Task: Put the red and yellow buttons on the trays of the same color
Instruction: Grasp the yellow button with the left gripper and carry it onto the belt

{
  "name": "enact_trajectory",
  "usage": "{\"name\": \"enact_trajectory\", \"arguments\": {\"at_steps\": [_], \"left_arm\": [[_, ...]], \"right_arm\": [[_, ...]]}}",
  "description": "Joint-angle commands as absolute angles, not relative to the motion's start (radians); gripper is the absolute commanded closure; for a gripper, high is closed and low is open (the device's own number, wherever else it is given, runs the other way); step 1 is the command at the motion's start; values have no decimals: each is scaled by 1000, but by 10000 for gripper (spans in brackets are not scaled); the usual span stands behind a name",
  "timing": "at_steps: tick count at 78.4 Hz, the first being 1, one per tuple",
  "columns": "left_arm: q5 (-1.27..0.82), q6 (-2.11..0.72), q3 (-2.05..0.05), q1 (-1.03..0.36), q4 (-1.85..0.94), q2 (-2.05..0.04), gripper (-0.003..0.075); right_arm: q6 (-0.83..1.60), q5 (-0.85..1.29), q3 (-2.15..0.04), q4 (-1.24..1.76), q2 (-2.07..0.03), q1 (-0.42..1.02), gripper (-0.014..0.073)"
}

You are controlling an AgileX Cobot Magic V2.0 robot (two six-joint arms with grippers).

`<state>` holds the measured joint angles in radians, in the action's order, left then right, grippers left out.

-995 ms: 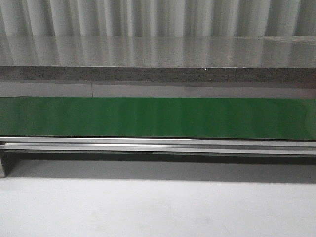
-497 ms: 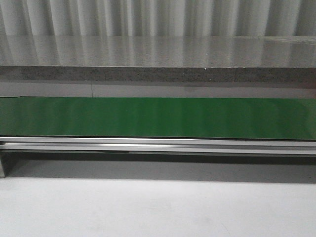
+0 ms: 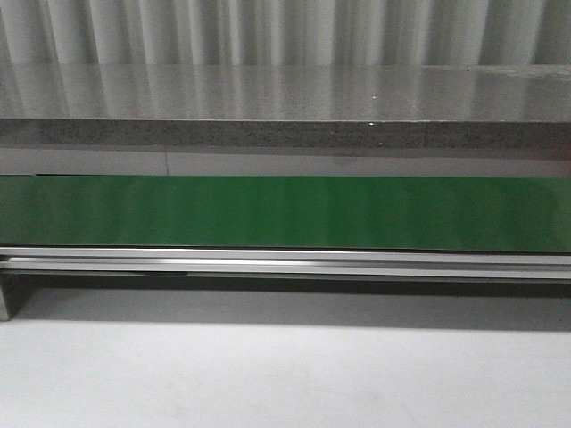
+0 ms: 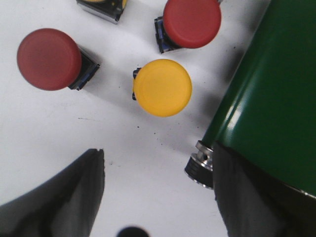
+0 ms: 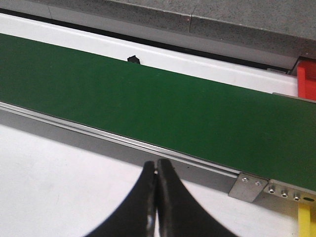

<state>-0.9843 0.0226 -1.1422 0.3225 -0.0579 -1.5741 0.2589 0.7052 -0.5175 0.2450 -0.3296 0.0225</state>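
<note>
The left gripper has moved down since a second ago, but the front view shows the same bare green conveyor belt [image 3: 285, 212], its aluminium rail [image 3: 285, 262] and the grey counter [image 3: 285, 94] behind it, with neither arm in sight.

Left gripper [image 4: 158, 197]: fingers part open, holding nothing and touching nothing. It hangs above the white table [image 4: 49, 128], just beside the end of the belt [image 4: 276, 98] and its roller [image 4: 200, 165].

Right gripper [image 5: 156, 197]: fingers pressed together, nothing between them. It sits over the white table on the near side of the belt [image 5: 148, 98].

Task items, placed against the belt end in the left wrist view:
- yellow button [image 4: 162, 88]: nearest the open fingers, close to the belt edge, not touching it.
- red button [image 4: 191, 22]: just beyond the yellow one, near the belt.
- second red button [image 4: 49, 59]: well apart from the belt.
- a further button [image 4: 103, 6]: cut off by the frame edge; its cap looks yellow.

At the far end of the belt, the right wrist view shows the edge of a red tray [image 5: 307, 79] and a yellow strip [image 5: 306, 219], too little of it to identify.
</note>
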Motion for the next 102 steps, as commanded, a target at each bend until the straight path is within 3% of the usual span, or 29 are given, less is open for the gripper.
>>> {"name": "enact_trajectory", "arguments": {"at_steps": [1,29,52,72,88,102], "left_arm": [[-992,20,-1205,325,-74,-1601,258],[-994,20,-1314,325,-78,-1790,258],[-945,20,-1333,323,-78,-1817,269],[-947,20,-1333,323,-78,-1811,496],[-993,-13,-1334,323,-78,-1770,581],[-1009,-27,-1334,321,-78,-1671,599]], "right_arm": [[271,640,-539,260,-333,26,660],[271,641,-539,260,-333,26,660],[271,642,-539,260,-333,26,660],[271,642,-539,260,-333,26,660],[271,642,-539,260,-333,26,660],[271,642,-539,260,-333,26,660]]}}
